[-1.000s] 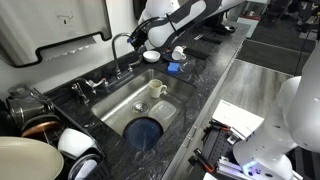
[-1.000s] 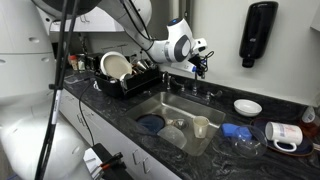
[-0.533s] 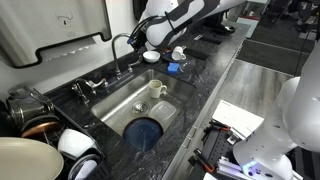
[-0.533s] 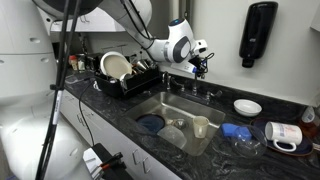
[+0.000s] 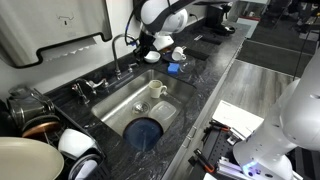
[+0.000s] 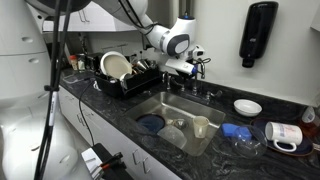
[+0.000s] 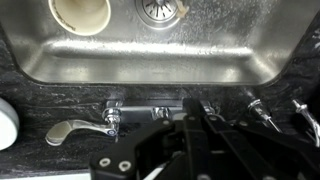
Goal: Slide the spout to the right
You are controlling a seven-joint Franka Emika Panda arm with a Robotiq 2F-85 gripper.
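Note:
The spout (image 5: pixel 121 43) is a thin chrome arch at the back of the sink (image 5: pixel 120 105). In both exterior views my gripper (image 5: pixel 143 44) (image 6: pixel 198 66) hangs right beside the spout's down-turned end, well below the height of the arch. In the wrist view my gripper (image 7: pixel 187 123) looks down on the faucet base, and its dark fingers (image 7: pixel 206 128) lie close together with nothing visible between them. The spout is hidden behind the fingers there. I cannot tell whether they touch it.
A chrome tap handle (image 7: pixel 72 129) lies left of the faucet base and thinner fittings (image 7: pixel 262 110) to the right. A cup (image 5: pixel 157 90) and a blue plate (image 5: pixel 146 131) are in the sink. A dish rack (image 6: pixel 125 76), a white mug (image 5: pixel 178 53) and a wall dispenser (image 6: pixel 259 32) stand around it.
The arm has lowered and swung a little toward the wall. The gripper has stayed by the spout's end. The spout has not visibly turned.

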